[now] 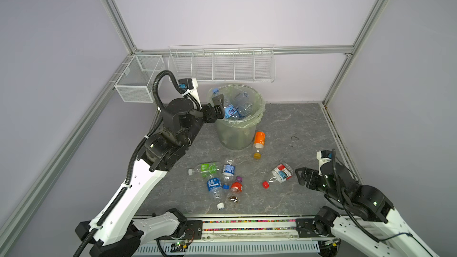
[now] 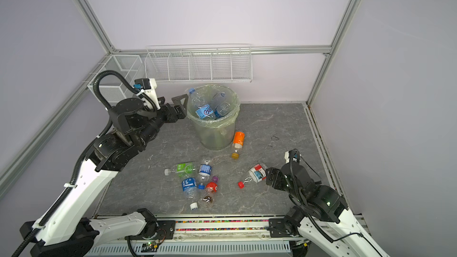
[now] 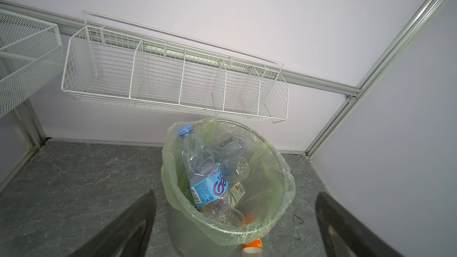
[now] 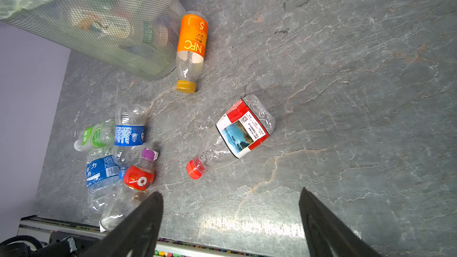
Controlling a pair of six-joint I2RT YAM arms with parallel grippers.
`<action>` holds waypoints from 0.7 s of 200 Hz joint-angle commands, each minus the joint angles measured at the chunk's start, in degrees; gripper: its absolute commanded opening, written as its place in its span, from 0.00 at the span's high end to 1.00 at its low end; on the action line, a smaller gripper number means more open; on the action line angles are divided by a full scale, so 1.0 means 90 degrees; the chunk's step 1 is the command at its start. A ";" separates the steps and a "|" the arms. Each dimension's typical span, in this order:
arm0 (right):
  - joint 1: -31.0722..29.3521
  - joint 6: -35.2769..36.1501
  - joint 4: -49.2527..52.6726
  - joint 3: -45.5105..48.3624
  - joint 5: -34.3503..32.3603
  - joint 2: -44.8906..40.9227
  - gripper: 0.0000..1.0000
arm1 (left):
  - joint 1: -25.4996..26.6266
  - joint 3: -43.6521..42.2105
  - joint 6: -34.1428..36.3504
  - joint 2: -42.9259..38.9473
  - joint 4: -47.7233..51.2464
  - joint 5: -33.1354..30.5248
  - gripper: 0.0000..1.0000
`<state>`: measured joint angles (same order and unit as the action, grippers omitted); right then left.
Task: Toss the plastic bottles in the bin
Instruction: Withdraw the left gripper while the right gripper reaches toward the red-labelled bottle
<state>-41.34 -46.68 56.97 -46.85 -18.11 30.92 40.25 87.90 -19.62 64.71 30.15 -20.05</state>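
Partly done: several bottles (image 1: 235, 110) inside bin (image 1: 235, 137) at counter (image 1: 296, 124) rear; about seven more lying loose in front. Left end effector (image 1: 220, 107) open, empty, at bin rim. Right end effector (image 1: 300, 176) open, empty, beside red-white bottle (image 1: 282, 173).

I read "NFC" and "5" on the orange bottle (image 4: 191, 43), at four o'clock from the bin (image 1: 232, 137). The blue-labelled bottle (image 3: 210, 186) inside the bin shows "Ga". The blue bottle (image 4: 101, 171) toward six o'clock carries "力". Other print is too small.
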 commanded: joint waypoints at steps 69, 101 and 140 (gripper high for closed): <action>0.0023 -0.0558 -0.0089 0.0051 0.0205 0.0972 0.12 | 0.0010 -0.1679 -0.0724 -0.1067 0.0282 0.0070 0.01; 0.0023 -0.0776 -0.0126 0.0049 0.0293 0.1412 0.12 | 0.0010 -0.2352 -0.1053 -0.1438 0.0361 0.0089 0.01; 0.0025 -0.1569 0.0160 -0.0023 0.0157 0.2008 0.11 | 0.0010 -0.3133 -0.1437 -0.1847 0.0449 0.0087 0.01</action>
<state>-41.34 -54.41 56.34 -46.85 -16.40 46.37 40.25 62.46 -28.99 50.11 32.36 -19.44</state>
